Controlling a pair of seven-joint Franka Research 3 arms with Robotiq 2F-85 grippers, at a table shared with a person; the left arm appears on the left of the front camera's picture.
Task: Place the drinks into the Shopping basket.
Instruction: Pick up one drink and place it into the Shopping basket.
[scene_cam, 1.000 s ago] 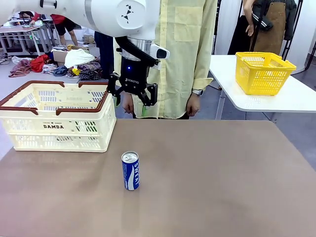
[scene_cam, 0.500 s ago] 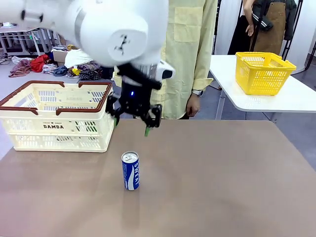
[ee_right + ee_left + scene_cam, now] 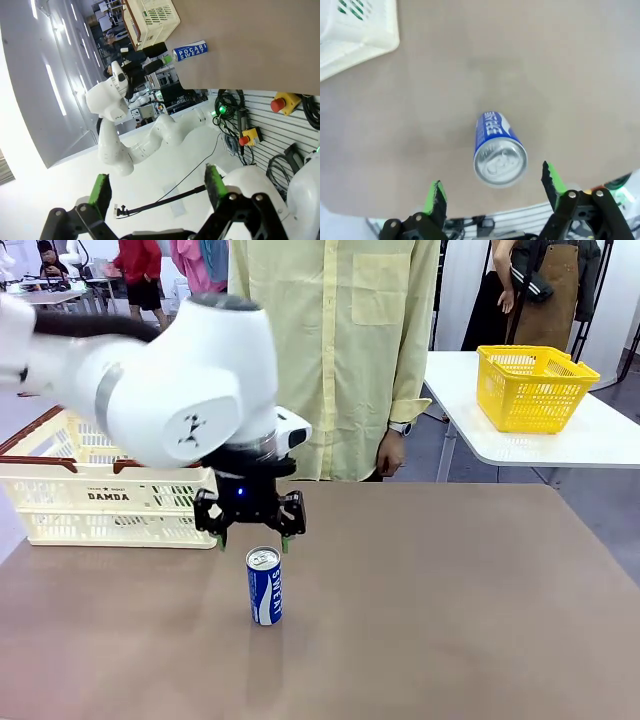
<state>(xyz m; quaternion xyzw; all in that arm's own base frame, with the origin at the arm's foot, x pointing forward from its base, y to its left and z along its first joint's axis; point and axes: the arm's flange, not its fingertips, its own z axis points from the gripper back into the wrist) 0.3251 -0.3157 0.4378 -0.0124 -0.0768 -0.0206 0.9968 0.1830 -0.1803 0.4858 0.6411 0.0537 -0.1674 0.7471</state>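
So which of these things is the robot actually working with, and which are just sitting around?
Part of the job:
- blue and white slim drink can, upright on the brown table
- cream slotted plastic basket with brown rim
- left gripper, open just above the can

Just lying about:
- small bright yellow basket on the white side table

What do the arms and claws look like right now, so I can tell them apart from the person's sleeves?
The left arm is glossy white and rounded, with a small black mark on its casing. Its left claw is black with a blue light and green fingertip pads. The right claw is likewise black with green pads. The person wears a pale yellow shirt and wristwatch.
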